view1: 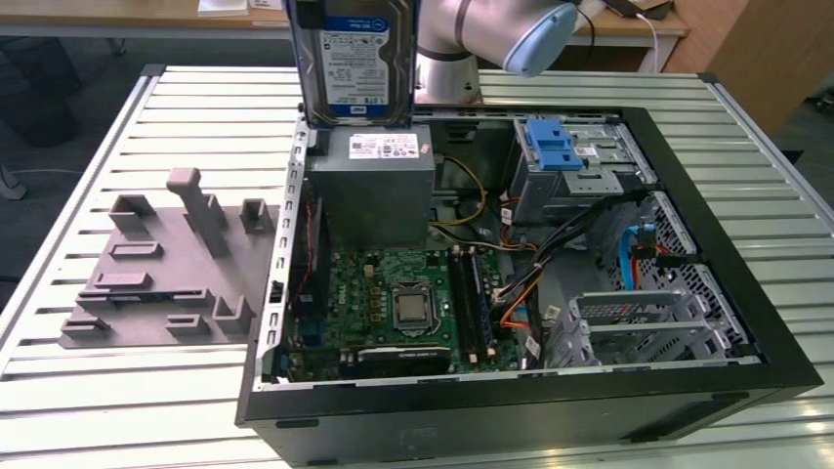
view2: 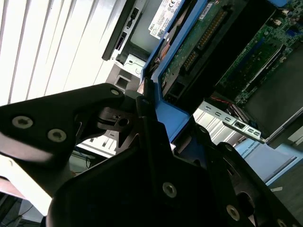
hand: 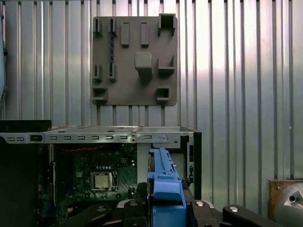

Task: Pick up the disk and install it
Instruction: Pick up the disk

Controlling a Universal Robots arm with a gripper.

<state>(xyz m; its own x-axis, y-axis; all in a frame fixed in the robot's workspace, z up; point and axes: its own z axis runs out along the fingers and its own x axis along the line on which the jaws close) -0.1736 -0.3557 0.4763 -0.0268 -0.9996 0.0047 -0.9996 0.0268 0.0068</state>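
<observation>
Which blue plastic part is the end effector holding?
The carrier frame on the disk, upright above the power supply; the other blue part sits in the drive cage.

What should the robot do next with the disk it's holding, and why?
Probably carry the disk toward the exterior view's right, over the drive cage. The claw grips its blue frame, and it hangs upright above the power supply, away from the cage.

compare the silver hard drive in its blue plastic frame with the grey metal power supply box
The silver hard drive is thin, upright, held aloft by the gripper; the grey power supply box is bulky and sits inside the black case. The drive's label is white and blue, the box's white. Both are labelled metal.
</observation>
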